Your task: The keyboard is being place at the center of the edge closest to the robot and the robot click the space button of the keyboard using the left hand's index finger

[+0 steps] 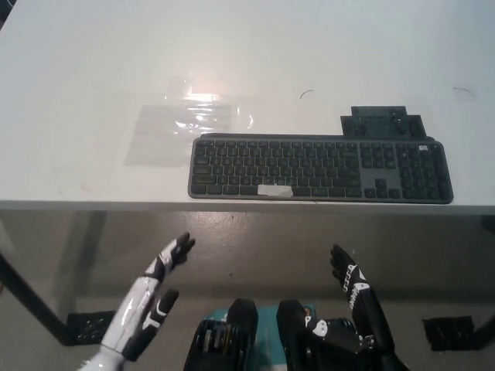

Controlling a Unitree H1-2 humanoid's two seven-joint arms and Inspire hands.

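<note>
Both hands empty; keyboard at the table's near edge.

You have the keyboard (pixel 321 168) lying flat along the near edge of the white table (pixel 93 62), a little right of the picture's middle, with a pale patch (pixel 274 191) on its space bar. A dark flat object (pixel 383 122) sits just behind its right part, and a clear plastic sheet (pixel 189 120) lies behind its left end. Your white left hand (pixel 147 305) is raised in front of the table edge, fingers (pixel 176 251) apart and stretched toward the keyboard, holding nothing. The black right hand (pixel 357 297) rests at lower right, fingers also apart and empty.
</note>
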